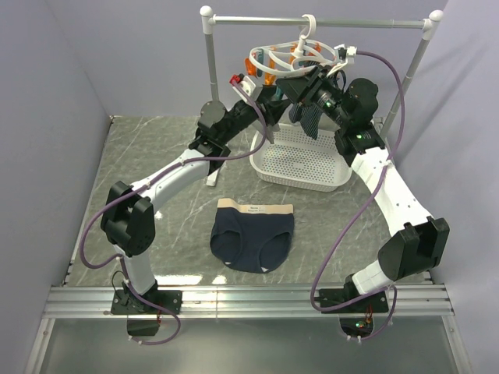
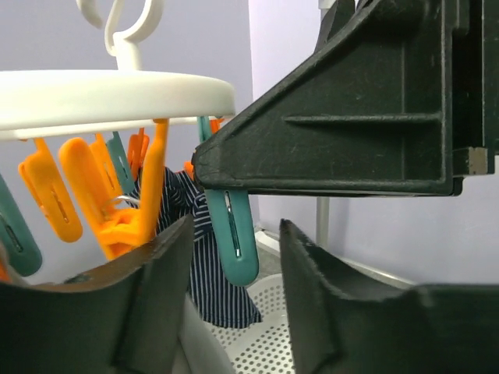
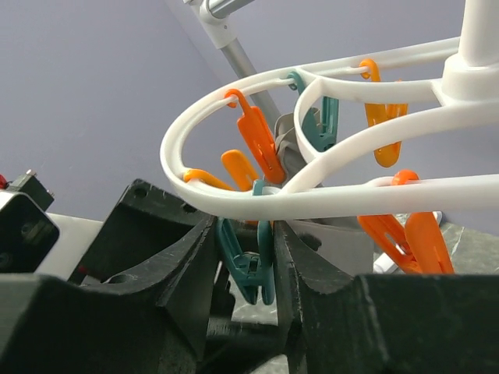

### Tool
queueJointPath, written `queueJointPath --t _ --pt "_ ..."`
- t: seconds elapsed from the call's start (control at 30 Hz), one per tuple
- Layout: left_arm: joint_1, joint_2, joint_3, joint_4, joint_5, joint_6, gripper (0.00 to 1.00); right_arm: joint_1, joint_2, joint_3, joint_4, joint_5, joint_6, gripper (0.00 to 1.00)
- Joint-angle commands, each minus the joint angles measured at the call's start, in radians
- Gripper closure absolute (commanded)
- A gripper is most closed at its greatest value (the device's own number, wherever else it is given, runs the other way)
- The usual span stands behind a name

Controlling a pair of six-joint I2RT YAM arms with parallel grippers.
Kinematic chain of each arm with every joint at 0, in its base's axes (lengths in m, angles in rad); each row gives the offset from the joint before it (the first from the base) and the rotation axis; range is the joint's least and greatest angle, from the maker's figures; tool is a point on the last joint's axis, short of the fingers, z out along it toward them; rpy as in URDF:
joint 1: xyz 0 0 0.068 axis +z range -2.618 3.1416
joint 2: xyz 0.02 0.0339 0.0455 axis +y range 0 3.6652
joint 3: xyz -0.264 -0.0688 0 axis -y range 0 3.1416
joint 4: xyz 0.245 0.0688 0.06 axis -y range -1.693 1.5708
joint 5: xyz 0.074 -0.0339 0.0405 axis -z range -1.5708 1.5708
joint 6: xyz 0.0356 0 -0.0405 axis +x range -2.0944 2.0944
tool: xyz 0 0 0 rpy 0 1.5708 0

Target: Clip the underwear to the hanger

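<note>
The underwear, navy briefs with a beige waistband, lies flat on the table in front of the basket, away from both grippers. The white hanger hangs by its hook from the rail, with orange and teal pins under it. My right gripper is raised under the ring and shut on a teal clothespin. My left gripper is open just beside it, with the same teal pin hanging between its fingers. In the top view both grippers meet under the hanger, left and right.
A navy pinstriped cloth hangs from the hanger over the white perforated basket; it also shows in the left wrist view. The grey rail stand spans the back. Purple walls close in on both sides.
</note>
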State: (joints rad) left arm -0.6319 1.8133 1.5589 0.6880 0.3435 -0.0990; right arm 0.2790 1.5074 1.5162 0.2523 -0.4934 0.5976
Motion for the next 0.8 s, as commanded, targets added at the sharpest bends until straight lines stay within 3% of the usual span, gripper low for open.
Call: queueJointPath --t 0.0,0.2,0.47,0.77 --pt "-0.002 -0.031 0.003 0.008 0.028 -0.011 0.42 0.006 -0.023 0.004 0.047 0.003 -0.009 1.0" --pt "0.003 -0.042 0.0 -0.004 0.009 -0.001 0.41 0.005 -0.023 -0.004 0.071 -0.007 0.004 1.0" --pt "0.003 -0.017 0.053 0.018 -0.029 -0.041 0.52 0.005 -0.024 -0.027 0.077 0.001 -0.01 1.0" --pt "-0.005 -0.006 0.076 0.016 -0.038 -0.05 0.56 0.008 -0.033 -0.136 0.248 0.012 -0.015 1.0"
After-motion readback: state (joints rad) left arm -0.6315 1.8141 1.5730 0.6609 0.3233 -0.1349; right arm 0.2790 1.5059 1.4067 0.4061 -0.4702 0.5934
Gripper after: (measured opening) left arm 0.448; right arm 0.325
